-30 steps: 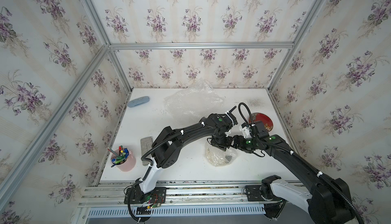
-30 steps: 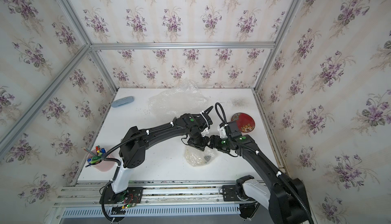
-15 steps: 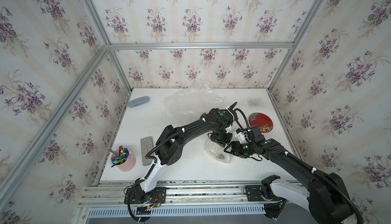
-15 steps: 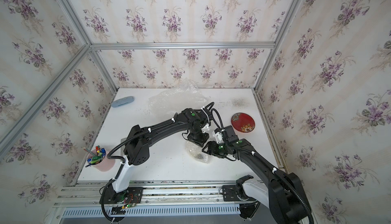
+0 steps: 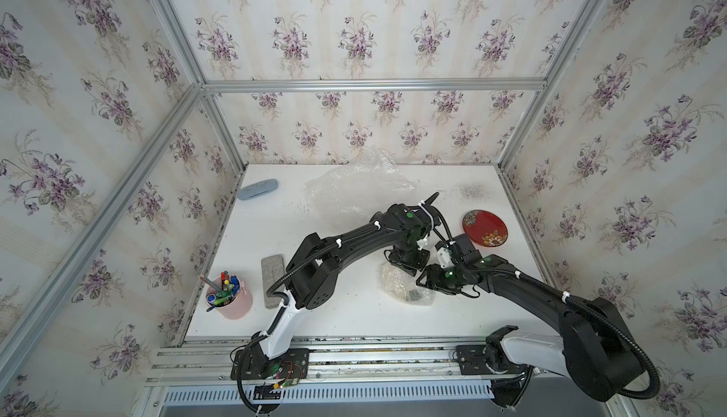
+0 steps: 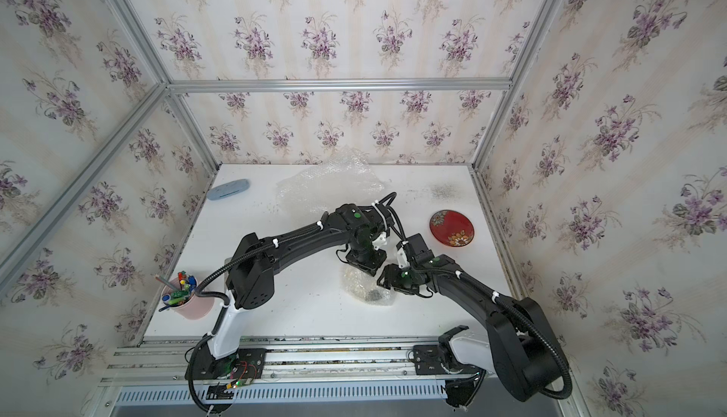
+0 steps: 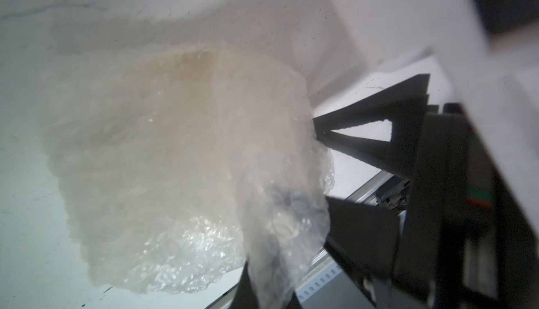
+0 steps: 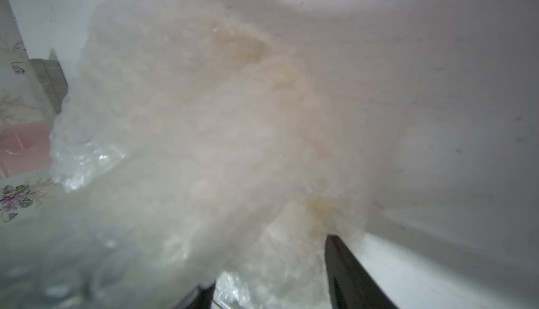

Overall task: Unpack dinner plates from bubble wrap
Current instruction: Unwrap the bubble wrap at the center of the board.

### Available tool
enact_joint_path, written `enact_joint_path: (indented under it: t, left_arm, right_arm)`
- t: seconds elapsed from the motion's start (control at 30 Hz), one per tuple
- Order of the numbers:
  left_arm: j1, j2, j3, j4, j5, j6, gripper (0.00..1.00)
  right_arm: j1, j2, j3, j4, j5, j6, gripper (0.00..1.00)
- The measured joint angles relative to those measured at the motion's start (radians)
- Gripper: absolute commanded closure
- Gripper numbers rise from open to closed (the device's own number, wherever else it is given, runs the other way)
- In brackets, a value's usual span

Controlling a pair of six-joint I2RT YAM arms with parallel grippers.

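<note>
A small bundle of bubble wrap (image 5: 405, 287) (image 6: 368, 290) lies on the white table near the front; a cream shape with a dark mark (image 5: 413, 296) shows through it. My left gripper (image 5: 407, 264) (image 7: 271, 293) points down at the bundle's far edge, shut on a flap of the wrap. My right gripper (image 5: 427, 277) (image 8: 271, 287) is at the bundle's right side, open, its fingers (image 8: 347, 272) apart with wrap (image 8: 204, 132) between them. A dark red flowered plate (image 5: 484, 228) (image 6: 451, 227) lies bare at the right.
A loose bubble wrap sheet (image 5: 354, 186) lies crumpled at the back. A pale blue oval object (image 5: 257, 190) is at the back left. A pink cup of pens (image 5: 230, 297) and a grey block (image 5: 272, 281) stand at the front left.
My right gripper has come down onto the bundle, and its jaws have narrowed. The left gripper has stayed shut on the wrap.
</note>
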Motion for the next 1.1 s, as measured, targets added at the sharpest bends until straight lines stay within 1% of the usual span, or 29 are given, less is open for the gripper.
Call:
enact_joint_path:
  t: [0.03, 0.07, 0.13, 0.33, 0.43, 0.53, 0.63, 0.77, 0.8, 0.83, 0.87, 0.93, 0.97, 1.03, 1.07, 1.1]
  left_arm:
    - [0.002, -0.008, -0.013, 0.005, 0.0, 0.0, 1.0]
    - [0.005, -0.014, -0.026, 0.008, 0.0, -0.001, 1.0]
    - [0.013, -0.026, -0.052, 0.013, -0.001, -0.009, 1.0]
    - [0.048, -0.1, -0.148, 0.039, -0.031, -0.025, 1.0]
    - [0.071, -0.15, -0.212, 0.047, -0.055, -0.041, 1.0]
    - [0.09, -0.188, -0.278, 0.058, -0.073, -0.046, 1.0]
    - [0.107, -0.227, -0.33, 0.076, -0.074, -0.057, 1.0]
    - [0.122, -0.251, -0.362, 0.098, -0.073, -0.066, 1.0]
    - [0.126, -0.251, -0.363, 0.104, -0.073, -0.066, 1.0]
    - [0.128, -0.251, -0.364, 0.11, -0.072, -0.066, 1.0]
    - [0.13, -0.251, -0.364, 0.113, -0.071, -0.066, 1.0]
    - [0.13, -0.253, -0.364, 0.121, -0.067, -0.066, 1.0]
    - [0.13, -0.256, -0.366, 0.119, -0.068, -0.067, 0.95]
    - [0.126, -0.262, -0.371, 0.122, -0.06, -0.068, 0.65]
    - [0.122, -0.262, -0.371, 0.126, -0.053, -0.069, 0.56]
    - [0.116, -0.261, -0.368, 0.129, -0.046, -0.07, 0.51]
  right_arm:
    - [0.0, 0.0, 0.002, 0.004, 0.011, 0.009, 0.77]
    - [0.0, -0.001, 0.005, 0.007, 0.018, 0.016, 0.84]
    - [0.0, -0.008, 0.016, 0.006, 0.036, 0.024, 0.91]
    - [-0.006, -0.079, 0.04, -0.019, 0.085, 0.043, 0.97]
    - [-0.041, -0.112, 0.024, -0.027, 0.091, 0.053, 0.98]
    - [-0.091, -0.126, -0.002, -0.026, 0.079, 0.069, 0.99]
    - [-0.136, -0.128, -0.016, -0.017, 0.028, 0.08, 0.98]
    - [-0.183, -0.152, -0.027, 0.004, -0.019, 0.091, 0.98]
    - [-0.192, -0.156, -0.029, 0.006, -0.025, 0.092, 0.96]
    - [-0.201, -0.161, -0.03, 0.005, -0.032, 0.092, 0.92]
    - [-0.209, -0.167, -0.03, 0.002, -0.037, 0.095, 0.85]
    - [-0.217, -0.189, -0.028, -0.009, -0.037, 0.095, 0.74]
    - [-0.218, -0.202, -0.024, -0.026, -0.024, 0.094, 0.68]
    - [-0.219, -0.239, -0.011, -0.062, -0.015, 0.095, 0.6]
    - [-0.219, -0.263, 0.002, -0.08, -0.015, 0.094, 0.57]
    - [-0.217, -0.282, 0.014, -0.092, -0.014, 0.092, 0.56]
